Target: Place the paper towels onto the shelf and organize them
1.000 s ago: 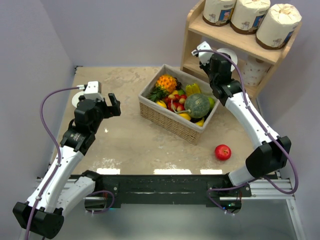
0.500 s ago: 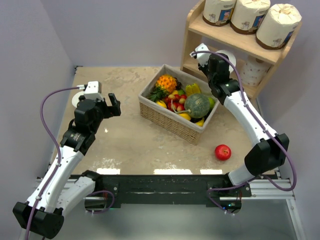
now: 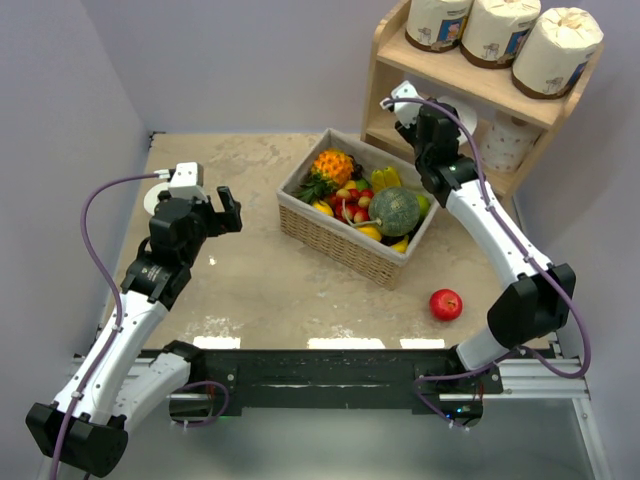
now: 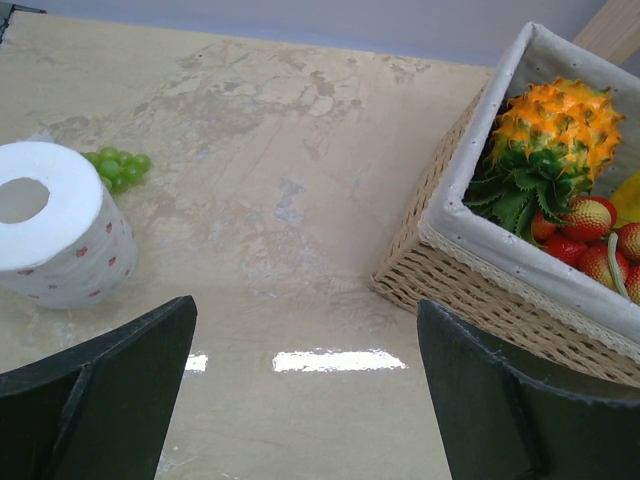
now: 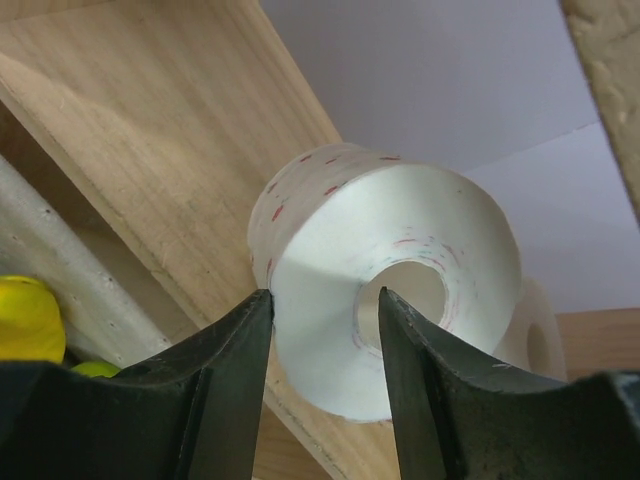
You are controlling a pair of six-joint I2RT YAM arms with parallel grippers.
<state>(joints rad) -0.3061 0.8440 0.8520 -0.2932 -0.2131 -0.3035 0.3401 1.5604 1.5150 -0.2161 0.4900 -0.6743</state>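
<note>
Right gripper (image 5: 325,305) sits at the bare white, pink-dotted paper towel roll (image 5: 340,220) on the lower tier of the light wooden shelf (image 5: 150,130), jaws narrowly parted; whether they grip I cannot tell. I judge it light and squashy: pinch its wall at the hollow core, gently.

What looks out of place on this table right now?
A red apple lies loose on the table, outside the fruit basket. Green grapes also lie loose, beside a bare paper towel roll not yet shelved.
</note>
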